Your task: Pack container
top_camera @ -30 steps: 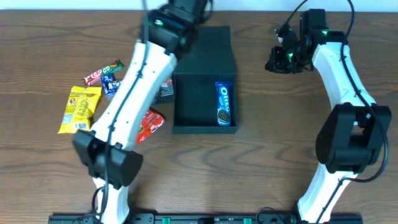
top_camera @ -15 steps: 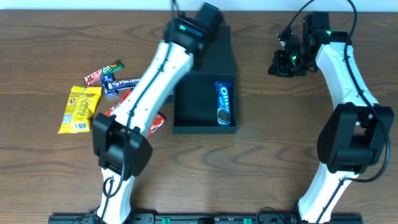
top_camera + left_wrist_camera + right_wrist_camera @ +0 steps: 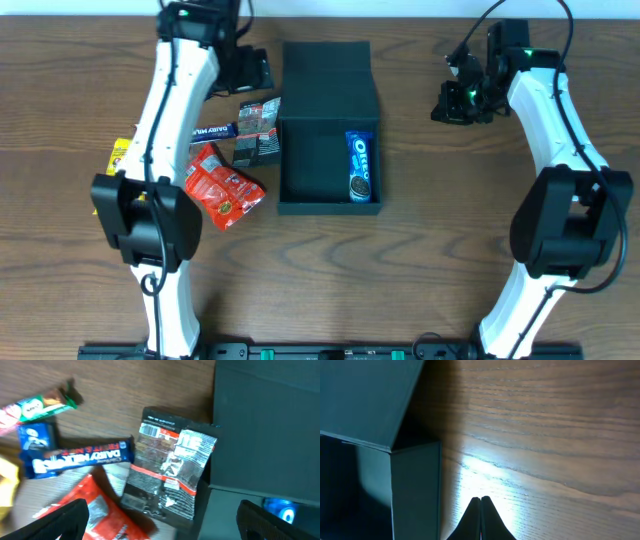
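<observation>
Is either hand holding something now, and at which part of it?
Nothing is held. The left hand is open above the snack packets; the right hand is shut and empty, beside the container.

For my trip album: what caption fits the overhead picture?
Two robot arms flank an open black container holding one Oreo packet, more snack packets lying beside it on the table.

A: Any room inside the container?
B: Its left part is bare; the Oreo packet lines the right wall.
A: And outside?
B: On its left, snack packets crowd close; the bench toward the right edge lies bare.
</observation>
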You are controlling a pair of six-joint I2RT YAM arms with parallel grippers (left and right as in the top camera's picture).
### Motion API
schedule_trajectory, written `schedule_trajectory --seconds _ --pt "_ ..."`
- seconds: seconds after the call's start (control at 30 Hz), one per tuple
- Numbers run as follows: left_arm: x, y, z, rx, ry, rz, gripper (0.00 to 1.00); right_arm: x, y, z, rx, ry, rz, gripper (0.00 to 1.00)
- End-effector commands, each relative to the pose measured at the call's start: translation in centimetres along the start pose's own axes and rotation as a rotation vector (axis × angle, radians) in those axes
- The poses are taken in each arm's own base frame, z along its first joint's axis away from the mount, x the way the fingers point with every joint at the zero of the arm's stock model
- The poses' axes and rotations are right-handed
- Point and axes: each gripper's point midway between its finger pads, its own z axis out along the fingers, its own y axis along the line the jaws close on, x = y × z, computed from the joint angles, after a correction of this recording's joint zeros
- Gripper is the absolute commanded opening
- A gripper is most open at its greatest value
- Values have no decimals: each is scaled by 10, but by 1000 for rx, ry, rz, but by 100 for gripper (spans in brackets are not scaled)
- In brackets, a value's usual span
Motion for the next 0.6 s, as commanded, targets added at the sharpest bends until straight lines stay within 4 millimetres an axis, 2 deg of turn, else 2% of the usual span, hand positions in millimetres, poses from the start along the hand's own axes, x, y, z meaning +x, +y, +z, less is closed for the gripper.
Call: schedule_trajectory --seconds 0.0,0.23,0.43,0.57 --pt "11 -9 10 67 49 -47 95 -5 3 -7 -32 -20 -12 1" --pt "19 -2 43 32 58 -197 95 -3 6 -7 -49 -10 2 1" --pt "33 2 66 16 85 -250 95 -2 6 -7 -49 -8 9 1" --pt "32 2 78 27 68 -257 95 -2 6 -7 -49 -8 17 1"
